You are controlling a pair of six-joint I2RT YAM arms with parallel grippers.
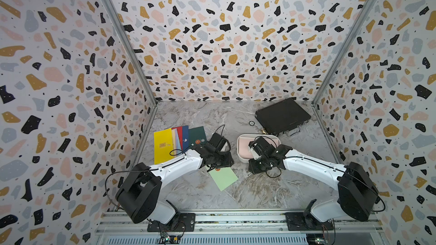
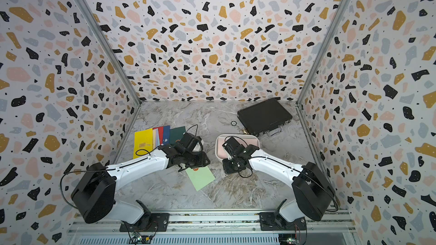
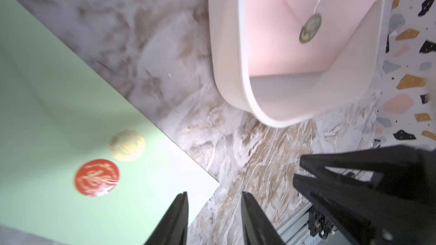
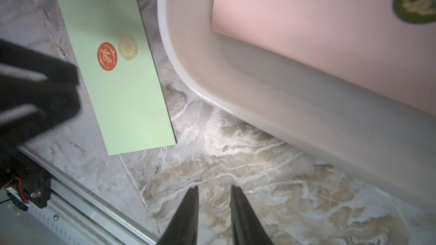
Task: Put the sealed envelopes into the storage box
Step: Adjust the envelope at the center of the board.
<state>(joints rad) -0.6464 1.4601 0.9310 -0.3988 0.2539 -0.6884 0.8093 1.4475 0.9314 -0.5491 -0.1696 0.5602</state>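
A light green envelope (image 1: 223, 179) (image 3: 70, 114) (image 4: 122, 86) with a red seal and a gold seal lies flat on the marble table. My left gripper (image 1: 212, 167) (image 3: 213, 194) hangs over its corner, open, with nothing between the fingers. The white storage box (image 1: 238, 147) (image 3: 226, 55) (image 4: 188, 55) holds a pink envelope (image 1: 244, 148) (image 3: 283, 31) with a dark green seal. Beside the box's near wall, my right gripper (image 1: 257, 167) (image 4: 213, 187) is open a little and empty above bare table. Yellow (image 1: 162, 144), red (image 1: 179, 133), navy (image 1: 185, 133) and dark green (image 1: 197, 134) envelopes lie fanned at the left.
A black briefcase (image 1: 282, 116) with a metal handle lies at the back right, behind the box. A small round object (image 1: 251, 122) sits on the table to its left. A metal rail (image 4: 94, 213) runs along the table's front edge. Patterned walls close in three sides.
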